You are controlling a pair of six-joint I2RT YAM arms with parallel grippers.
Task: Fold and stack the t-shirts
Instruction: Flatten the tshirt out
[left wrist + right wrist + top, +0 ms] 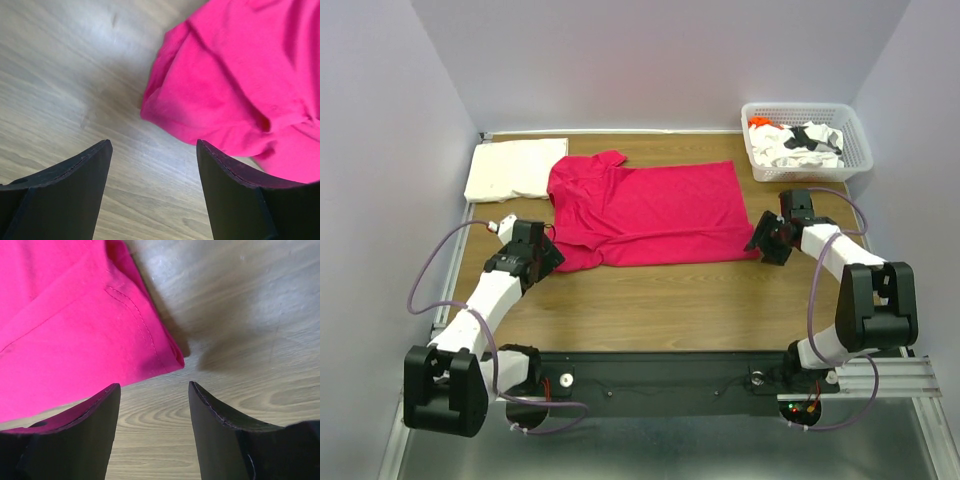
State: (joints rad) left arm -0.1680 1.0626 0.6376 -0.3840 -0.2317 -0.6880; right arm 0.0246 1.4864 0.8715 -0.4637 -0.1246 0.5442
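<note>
A magenta-red t-shirt [650, 212] lies spread across the middle of the wooden table, its front part folded over. A folded cream-white t-shirt [515, 167] sits at the back left. My left gripper [548, 256] hovers open at the shirt's near-left corner [200, 110], with only bare wood between its fingers [82, 170]. Open too is my right gripper [763, 243], just off the shirt's near-right hem corner [172, 357]; nothing sits between its fingertips [210, 410].
A white lattice basket [855, 140] at the back right holds crumpled white shirts with black print and orange [798, 142]. Grey walls close in the table on three sides. Bare wood [670, 300] runs along the near edge.
</note>
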